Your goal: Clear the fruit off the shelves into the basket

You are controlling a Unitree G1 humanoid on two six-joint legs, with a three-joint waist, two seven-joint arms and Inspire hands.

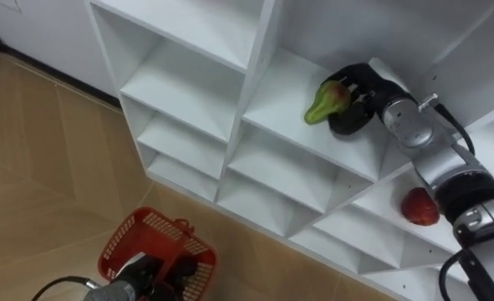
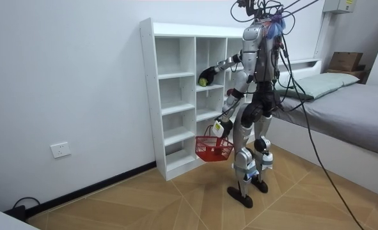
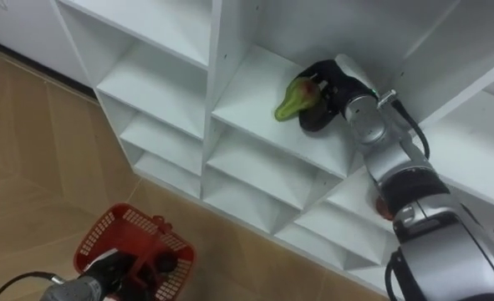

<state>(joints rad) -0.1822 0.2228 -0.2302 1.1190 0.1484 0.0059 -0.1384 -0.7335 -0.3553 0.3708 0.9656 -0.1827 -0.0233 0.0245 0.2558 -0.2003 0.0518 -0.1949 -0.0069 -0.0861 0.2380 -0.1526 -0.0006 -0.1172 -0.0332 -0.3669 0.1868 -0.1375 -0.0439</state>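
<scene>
On a closet shelf, the right hand grips a pear.
The pear lies slantwise, its narrow green end pointing lower left, away from the palm, with the fingers wrapped round its blushed broad end. Below, the left hand clenches the red basket by its handle.

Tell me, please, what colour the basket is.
The basket is red, clearest in the left eye view.

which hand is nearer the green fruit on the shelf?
Right. The right hand is curled round the green fruit on the shelf; the left hand is far below, holding the red basket.
</scene>
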